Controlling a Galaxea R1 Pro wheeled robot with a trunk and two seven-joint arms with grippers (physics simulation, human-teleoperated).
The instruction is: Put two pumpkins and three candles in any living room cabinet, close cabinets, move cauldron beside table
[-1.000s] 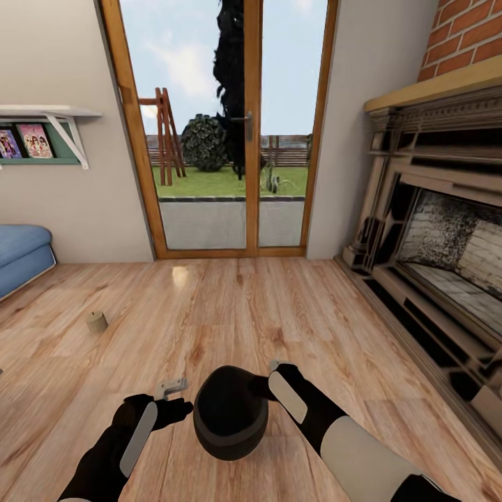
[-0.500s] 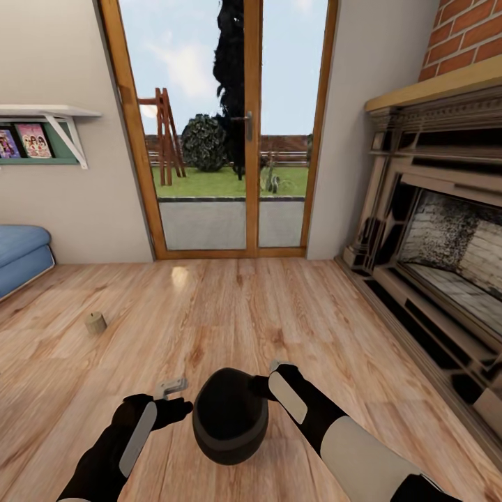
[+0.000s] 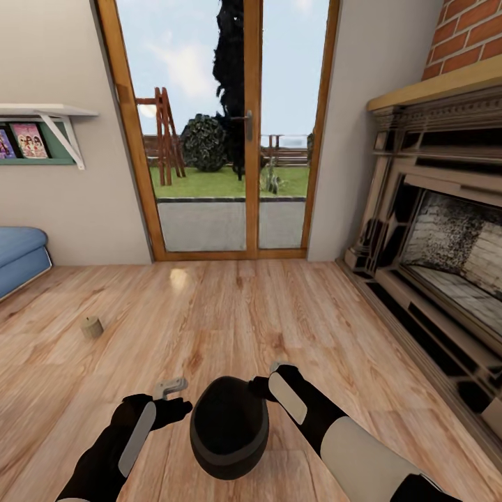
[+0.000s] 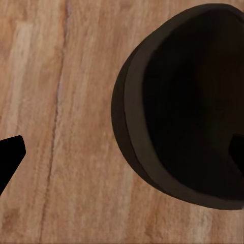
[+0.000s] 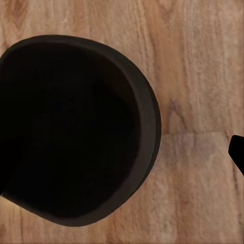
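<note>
You are in the cauldron-carrying step: your right gripper is open over the black cauldron standing on the wood floor, left gripper just beside it, jaws apart and empty; next, find the table.

A wooden plank floor in warm, light brown boards runs from the glass door at the far wall to the fireplace along one side. On it, well apart from everything else, stands one small pale beige candle, near the blue sofa that sits on the floor at the edge of the head view. The black cauldron rests on the boards; the wrist views show bare planks all round it.
</note>
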